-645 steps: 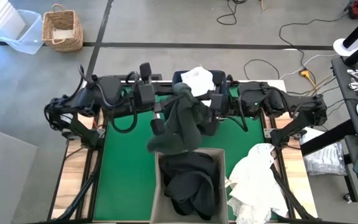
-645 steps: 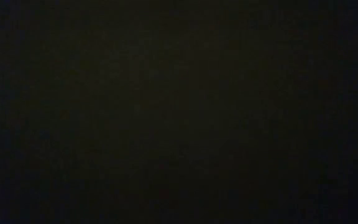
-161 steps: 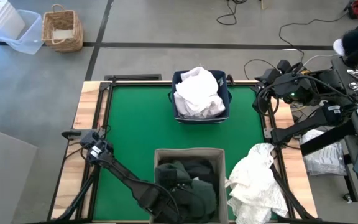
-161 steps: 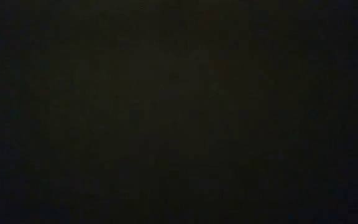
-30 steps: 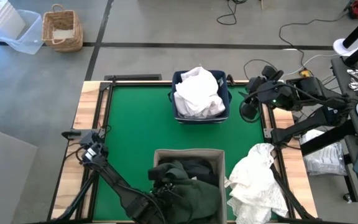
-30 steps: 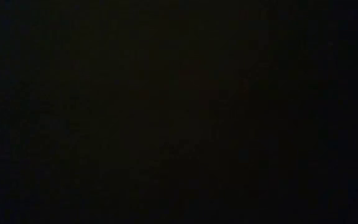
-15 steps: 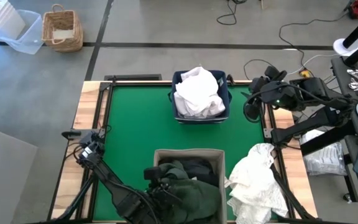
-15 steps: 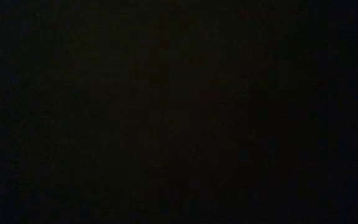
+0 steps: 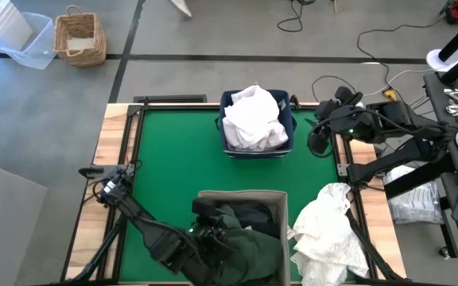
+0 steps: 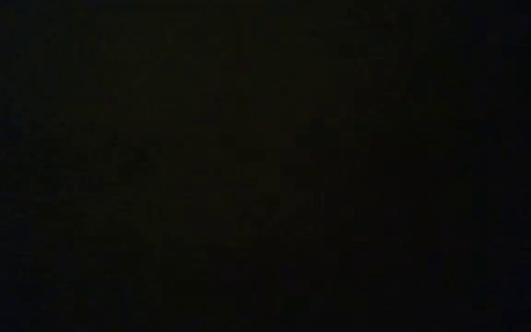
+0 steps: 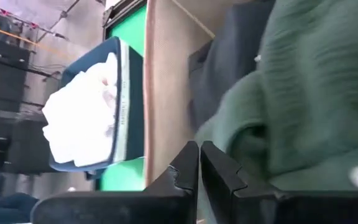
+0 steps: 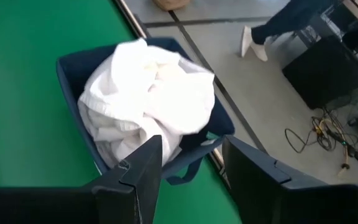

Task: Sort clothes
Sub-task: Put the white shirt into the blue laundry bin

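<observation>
Worktop [image 9: 165, 151], green mat, wood edges: largest item, carrying both bins.

Beige fabric bin [image 9: 203, 205] stood at the near edge, centre. It held dark clothes: a dark green garment [image 9: 253, 242] on top, a black one [image 9: 253, 213] under it toward the far wall of the bin.

White wrinkly garment [image 9: 328, 230] lay loose on the worktop just beside the beige bin, on my right side, partly draped over the worktop edge.

Navy blue bin [image 9: 289, 127] stood at the far edge, centre, well apart from the beige bin. It was heaped w/ white clothes [image 9: 253, 119] rising above its rim.

My left gripper [image 9: 205, 218] was at the beige bin's left wall, next to the dark green garment [image 11: 303, 81]. Left wrist view: fingers [image 11: 185, 168] pressed together, nothing between them.

My right gripper [image 9: 318, 141] hung near the worktop's far right corner, beside the navy bin, approx. half open and empty; right wrist view looked past it [image 12: 194, 168] at the white heap.

Low view: dark, no info.
</observation>
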